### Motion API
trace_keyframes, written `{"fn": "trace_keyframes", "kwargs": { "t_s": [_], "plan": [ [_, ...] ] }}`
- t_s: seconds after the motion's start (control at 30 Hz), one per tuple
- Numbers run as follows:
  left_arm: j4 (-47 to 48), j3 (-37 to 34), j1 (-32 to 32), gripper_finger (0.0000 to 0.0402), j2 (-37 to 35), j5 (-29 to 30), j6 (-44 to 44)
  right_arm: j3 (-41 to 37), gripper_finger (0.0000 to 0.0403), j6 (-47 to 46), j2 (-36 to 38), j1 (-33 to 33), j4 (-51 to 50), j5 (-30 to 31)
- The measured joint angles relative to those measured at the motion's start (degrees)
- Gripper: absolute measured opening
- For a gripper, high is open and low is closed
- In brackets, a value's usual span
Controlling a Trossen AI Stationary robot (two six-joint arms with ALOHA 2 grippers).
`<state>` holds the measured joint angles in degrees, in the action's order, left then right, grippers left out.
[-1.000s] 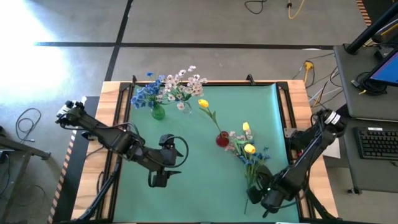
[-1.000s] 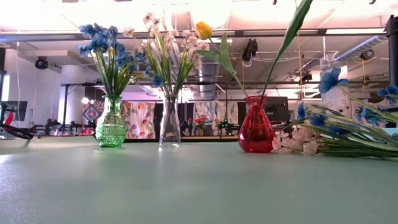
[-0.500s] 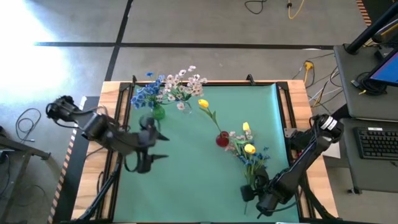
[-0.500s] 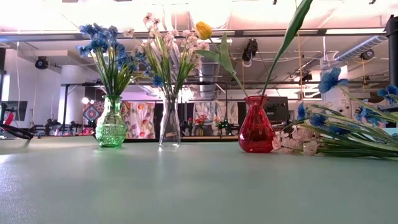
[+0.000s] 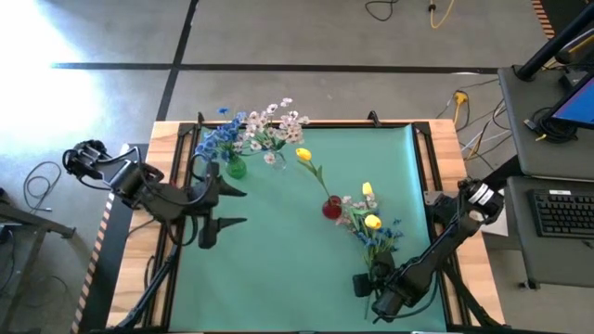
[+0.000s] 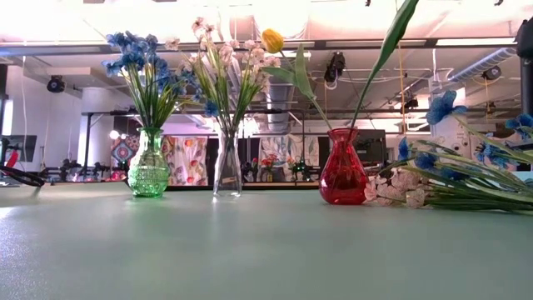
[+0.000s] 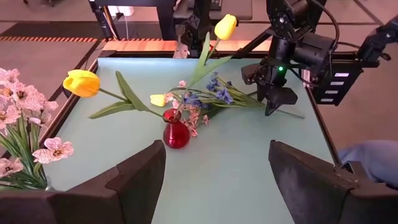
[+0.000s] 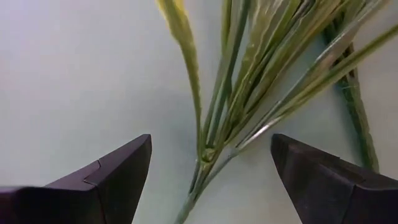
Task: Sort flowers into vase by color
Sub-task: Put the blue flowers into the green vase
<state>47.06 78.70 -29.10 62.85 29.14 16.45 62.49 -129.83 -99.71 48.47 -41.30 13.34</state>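
Three vases stand on the green mat. A green vase [image 5: 236, 169] holds blue blossoms, a clear vase [image 5: 270, 158] holds pink-white sprays, and a red vase [image 5: 331, 208] holds two yellow tulips [image 5: 303, 155]. A pile of loose flowers [image 5: 371, 227] with yellow, blue and pale blossoms lies flat near the table's right side. My right gripper [image 5: 364, 281] is open, pointing down over the pile's stem ends [image 8: 211, 146], with a finger on either side and touching nothing. My left gripper [image 5: 232, 208] is open and empty, near the table's left edge.
The loose flowers [image 6: 454, 179] spread from beside the red vase [image 6: 343, 177] toward the right edge. Bare mat [image 5: 278, 269] lies in the middle and near part of the table. A black frame and wooden border [image 5: 167, 139] run round the mat.
My left gripper has drawn back from the middle of the mat toward the left and far edges, staying open. My right gripper has shifted toward the table's left, over the stem ends of the loose pile. The flowers and vases have stayed put.
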Motion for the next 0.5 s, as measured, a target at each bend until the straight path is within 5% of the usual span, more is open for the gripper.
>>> {"fn": "trace_keyframes", "kwargs": {
  "t_s": [0.23, 0.5],
  "plan": [
    [0.2, 0.0, 0.0, 0.0271, 0.0, 0.0, -3.0, 0.3, 0.0309, -1.2, -0.4, -0.1, -0.7, -0.1],
    [2.5, 0.0, 0.0, 0.0271, 1.2, -0.1, -6.0, 0.7, 0.0176, -1.2, -0.4, -0.3, -1.8, -0.3]
  ]
}}
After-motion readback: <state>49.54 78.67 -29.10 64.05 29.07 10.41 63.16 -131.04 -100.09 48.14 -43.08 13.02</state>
